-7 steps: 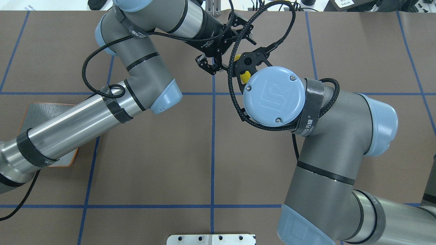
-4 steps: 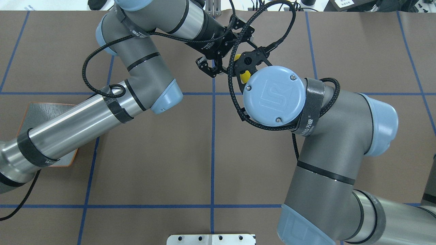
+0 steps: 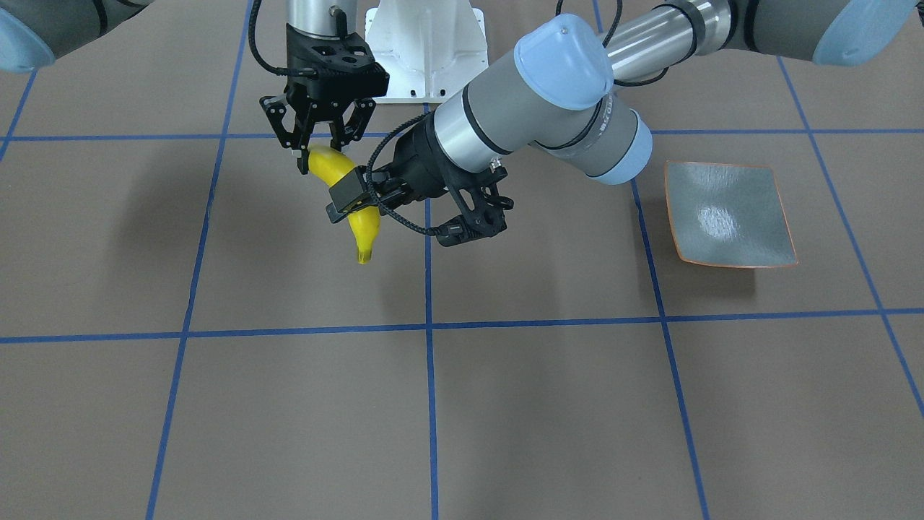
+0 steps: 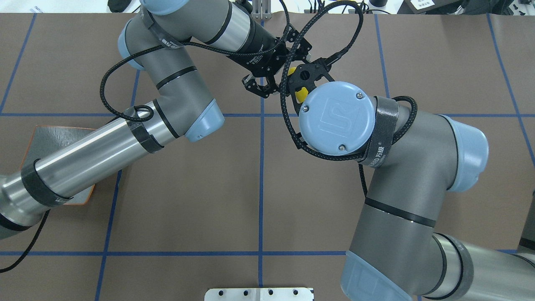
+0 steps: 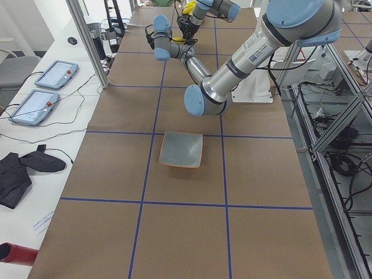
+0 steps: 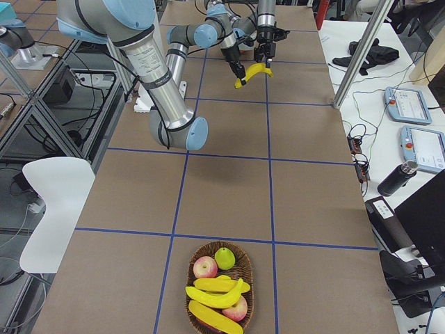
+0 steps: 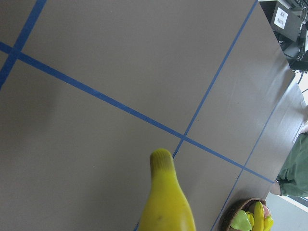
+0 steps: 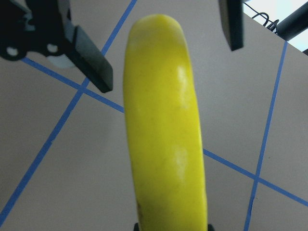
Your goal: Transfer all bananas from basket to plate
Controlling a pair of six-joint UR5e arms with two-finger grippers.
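Front-facing view: upper left of centre, my right gripper (image 3: 320, 154) is clamped on the top end of a bright yellow curved banana (image 3: 366, 230), held above the brown table with blue tape lines (image 3: 216, 404). My left gripper (image 3: 390, 220) reaches in from the right, jaws spread. The square grey-green plate with an orange rim (image 3: 729, 249) lies mid-right, well apart.

Overhead view: two yellow patches of banana show at top centre; the plate sits at the left edge under my left forearm.

Left-side view: the plate is central.

Right-side view: at bottom centre a round wicker basket (image 6: 245, 273) holds three more yellow bananas (image 6: 217, 296) among other fruit.

Left wrist view: the banana's tip rises from the bottom edge.

Right wrist view: my left gripper's black fingers (image 8: 91, 67) flank the banana without touching.
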